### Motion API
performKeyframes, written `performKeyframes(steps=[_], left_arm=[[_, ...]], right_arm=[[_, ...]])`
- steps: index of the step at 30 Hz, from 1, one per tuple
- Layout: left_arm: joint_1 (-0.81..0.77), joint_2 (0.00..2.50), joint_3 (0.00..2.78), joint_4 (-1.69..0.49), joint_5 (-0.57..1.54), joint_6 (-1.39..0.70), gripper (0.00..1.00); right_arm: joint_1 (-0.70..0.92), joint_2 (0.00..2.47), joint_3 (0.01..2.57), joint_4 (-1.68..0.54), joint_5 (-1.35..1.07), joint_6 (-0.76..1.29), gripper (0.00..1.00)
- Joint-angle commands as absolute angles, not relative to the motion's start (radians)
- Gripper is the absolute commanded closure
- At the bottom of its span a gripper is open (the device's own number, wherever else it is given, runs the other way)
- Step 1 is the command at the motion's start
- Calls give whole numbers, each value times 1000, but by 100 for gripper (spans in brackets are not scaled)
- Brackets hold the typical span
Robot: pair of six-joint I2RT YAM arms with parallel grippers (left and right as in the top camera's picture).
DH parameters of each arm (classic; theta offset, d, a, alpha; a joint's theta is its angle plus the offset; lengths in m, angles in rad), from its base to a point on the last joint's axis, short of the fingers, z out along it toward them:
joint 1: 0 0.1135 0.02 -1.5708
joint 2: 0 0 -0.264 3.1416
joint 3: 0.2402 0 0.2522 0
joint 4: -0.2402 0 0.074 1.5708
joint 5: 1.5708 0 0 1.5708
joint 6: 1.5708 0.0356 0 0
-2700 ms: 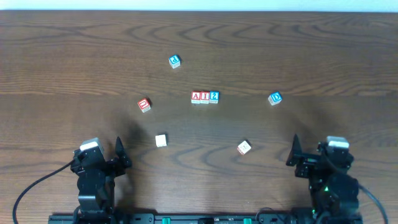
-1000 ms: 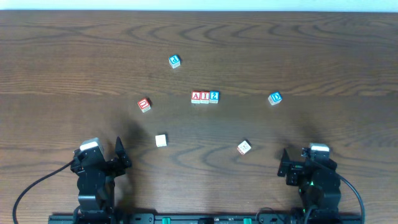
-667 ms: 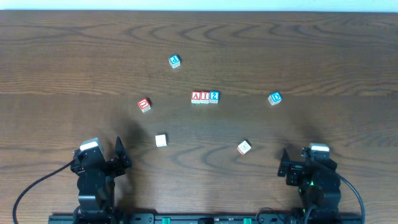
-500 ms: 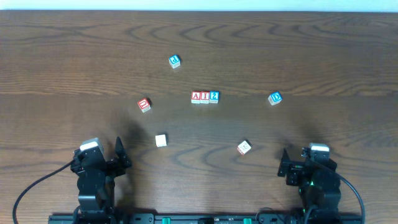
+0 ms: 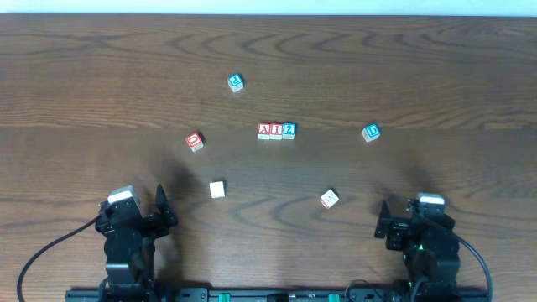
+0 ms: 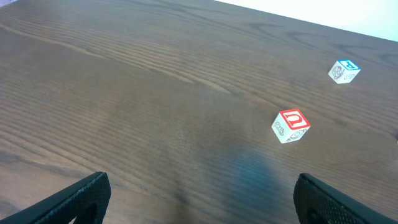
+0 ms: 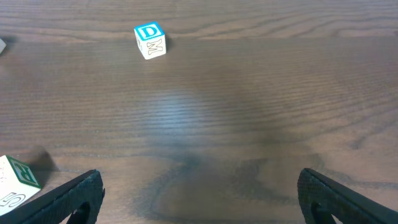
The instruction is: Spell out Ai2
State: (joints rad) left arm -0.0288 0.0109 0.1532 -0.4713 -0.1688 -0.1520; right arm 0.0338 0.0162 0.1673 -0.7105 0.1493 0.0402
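Ai2 row (image 5: 277,131): fwd of both grippers, mid-table, fwd-right of left gripper (image 5: 162,208), fwd-left of right gripper (image 5: 383,220); reach about even, neither clearly nearer. Nearest: both grippers parked at near edge of table (image 5: 436,75), jaws spread wide, nothing held, tips only at frame corners in wrist views. Just fwd-right of left gripper, plain white cube (image 5: 217,190); just fwd-left of right gripper, green-print white cube (image 5: 330,199), skewed. Further out, red U cube (image 5: 195,141) and blue D cube (image 5: 371,132), flanking row, well apart from it. Row itself: red A (image 5: 265,130), red I (image 5: 276,130), blue 2 (image 5: 289,130), touching, long axis left-right, reads correct; prob. no move left. Farthest: lone blue cube (image 5: 236,82). All small painted cubes w/ crisp edges, prob. wood; dark matte wood-grain top.
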Motion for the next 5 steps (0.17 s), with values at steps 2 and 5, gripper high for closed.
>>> performKeyframes(steps=[2, 5], left_arm=[[-27, 4, 133, -473, -190, -134, 5], [-27, 4, 133, -473, -190, -134, 5]], right_arm=[[25, 6, 162, -714, 141, 28, 1], [25, 6, 162, -714, 141, 28, 1]])
